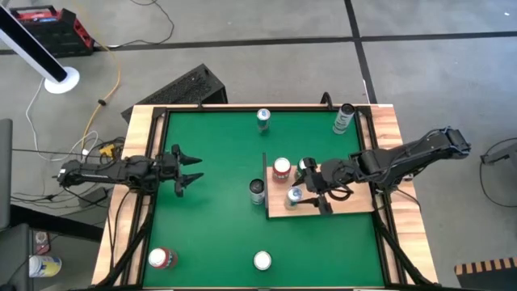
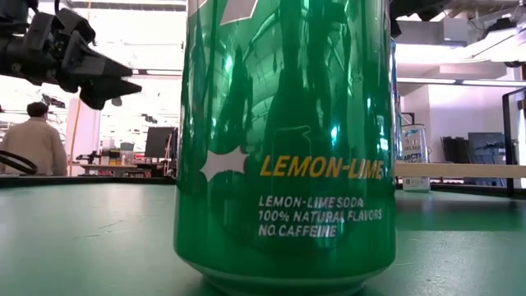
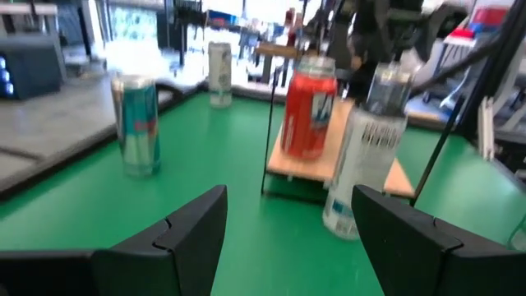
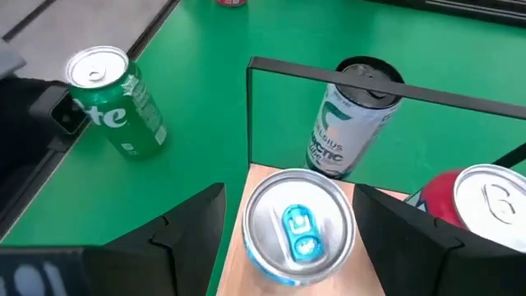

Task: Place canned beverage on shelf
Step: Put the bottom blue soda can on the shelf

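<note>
The shelf [image 1: 347,202] is a light wooden board with a thin dark upright edge [image 4: 362,78], raised above the green table. On it stands a red can [image 1: 281,170]. My right gripper [image 1: 303,190] reaches over the board and is part open at a silver can with a blue tab [image 4: 297,226]. Wood shows under this can, but its base is hidden. My left gripper [image 1: 196,168] hovers open and level over the table's left side, holding nothing. My right gripper has its two fingers apart at the top of the blue-tab can, not gripping it. The fingers slant down from the table's right. The can stands upright.
A white-and-dark can [image 1: 257,190] stands on the table just outside the shelf's dark edge. A teal can [image 1: 263,119] and a white can [image 1: 343,119] are at the far edge. A red can [image 1: 161,259] and a green lemon-lime can [image 2: 283,140] stand near the front edge.
</note>
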Tool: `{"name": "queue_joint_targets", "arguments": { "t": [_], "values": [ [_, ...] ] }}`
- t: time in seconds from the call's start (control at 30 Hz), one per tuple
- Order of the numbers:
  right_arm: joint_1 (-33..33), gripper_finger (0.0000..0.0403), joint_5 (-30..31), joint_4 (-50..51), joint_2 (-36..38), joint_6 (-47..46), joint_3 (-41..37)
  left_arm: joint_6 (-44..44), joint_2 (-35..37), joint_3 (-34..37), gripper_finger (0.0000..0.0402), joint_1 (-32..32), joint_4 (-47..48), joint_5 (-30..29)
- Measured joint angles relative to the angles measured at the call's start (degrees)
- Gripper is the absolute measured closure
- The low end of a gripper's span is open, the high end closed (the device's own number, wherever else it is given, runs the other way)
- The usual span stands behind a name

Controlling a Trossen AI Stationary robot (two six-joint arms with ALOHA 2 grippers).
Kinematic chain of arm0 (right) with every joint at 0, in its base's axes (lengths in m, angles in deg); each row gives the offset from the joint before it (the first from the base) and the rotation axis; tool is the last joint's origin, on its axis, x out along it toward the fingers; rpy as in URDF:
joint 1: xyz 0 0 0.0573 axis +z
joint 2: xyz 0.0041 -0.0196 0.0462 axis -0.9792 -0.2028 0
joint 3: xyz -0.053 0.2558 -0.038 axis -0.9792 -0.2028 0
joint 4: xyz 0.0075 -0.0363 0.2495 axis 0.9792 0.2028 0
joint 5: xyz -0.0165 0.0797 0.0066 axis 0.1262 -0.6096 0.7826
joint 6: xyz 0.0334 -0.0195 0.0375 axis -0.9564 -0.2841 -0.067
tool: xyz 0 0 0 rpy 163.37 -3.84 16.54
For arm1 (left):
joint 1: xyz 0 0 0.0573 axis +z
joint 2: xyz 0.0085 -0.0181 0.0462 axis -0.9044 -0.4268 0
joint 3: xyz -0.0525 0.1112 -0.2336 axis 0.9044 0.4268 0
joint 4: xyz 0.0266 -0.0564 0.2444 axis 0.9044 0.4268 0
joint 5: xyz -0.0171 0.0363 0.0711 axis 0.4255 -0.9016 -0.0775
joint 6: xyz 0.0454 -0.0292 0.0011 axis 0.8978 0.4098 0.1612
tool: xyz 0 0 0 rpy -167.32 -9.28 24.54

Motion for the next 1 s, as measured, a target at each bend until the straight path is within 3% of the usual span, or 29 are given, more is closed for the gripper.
{"name": "queue_joint_targets", "arguments": {
  "t": [0.2, 0.8, 1.0],
  "values": [
    [0.02, 0.0110, 2.01, -0.91, -2.67, 0.07, 0.10, -0.98, -0.15, -0.27, 0.0157, 0.01, 5.25, 0.06],
    [0.02, 0.0110, 2.06, 1.32, -2.98, -2.75, 0.11, -1.04, -0.53, -0.35, 0.0157, 0.00, 5.94, 0.57],
    [0.02, 0.0110, 2.12, 2.65, -2.83, -9.56, 0.13, -1.04, -0.53, -0.35, 0.0157, 0.01, 5.96, 0.57]
  ]
}}
